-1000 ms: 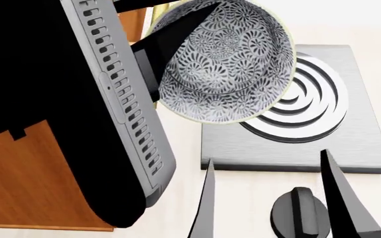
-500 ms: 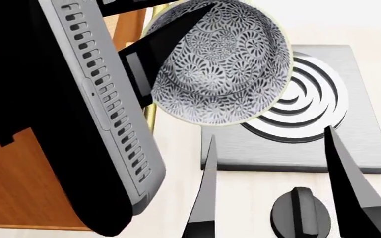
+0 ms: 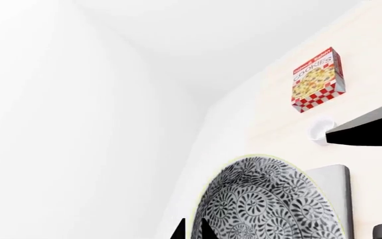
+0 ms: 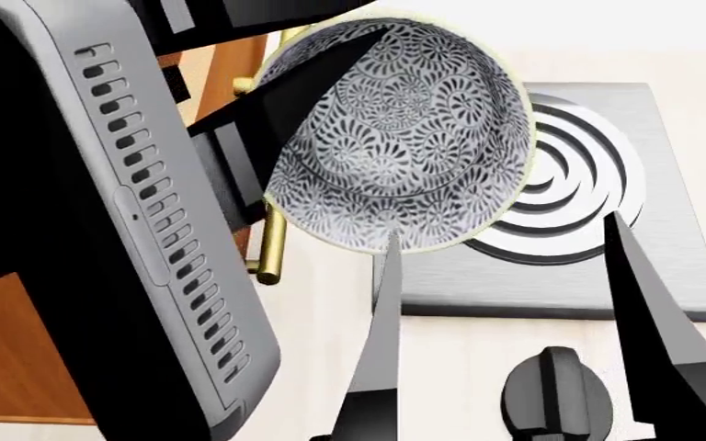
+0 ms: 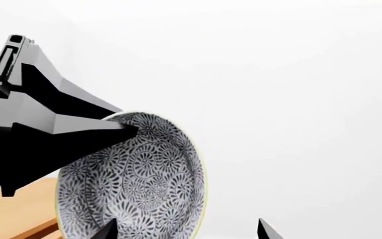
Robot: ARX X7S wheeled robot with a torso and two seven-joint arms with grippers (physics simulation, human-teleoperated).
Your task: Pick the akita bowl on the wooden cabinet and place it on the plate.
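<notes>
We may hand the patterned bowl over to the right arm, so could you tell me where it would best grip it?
Probably the free rim of the bowl, on the side facing the stove plate. The left gripper already pinches the opposite rim, and the bowl hangs tilted. One finger should go inside, one outside.

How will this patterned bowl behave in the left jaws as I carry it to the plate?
The bowl looks rigid and glazed, so probably slippery. The left gripper pinches only its rim, and it hangs tilted, so it may pivot or slip. Likely ceramic, so a drop onto the stove plate could chip it.
</notes>
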